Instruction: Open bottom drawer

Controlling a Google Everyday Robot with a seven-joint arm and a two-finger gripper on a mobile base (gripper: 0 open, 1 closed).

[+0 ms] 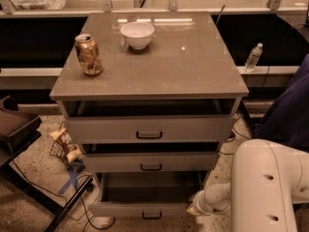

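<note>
Bottom drawer (120, 210) stood pulled out, its grey tray exposed; your gripper (195, 209) rested just beside its right front corner, grasp impossible to tell.

Gripper (194, 208) beside open bottom drawer (126, 210)

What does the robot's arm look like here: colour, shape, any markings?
The arm is a bulky, rounded, glossy white shell with two small dark recessed spots. A slimmer white tube leads to the gripper, pale with a yellowish tip, beside the right front corner of the bottom drawer. No cables show on it.
</note>
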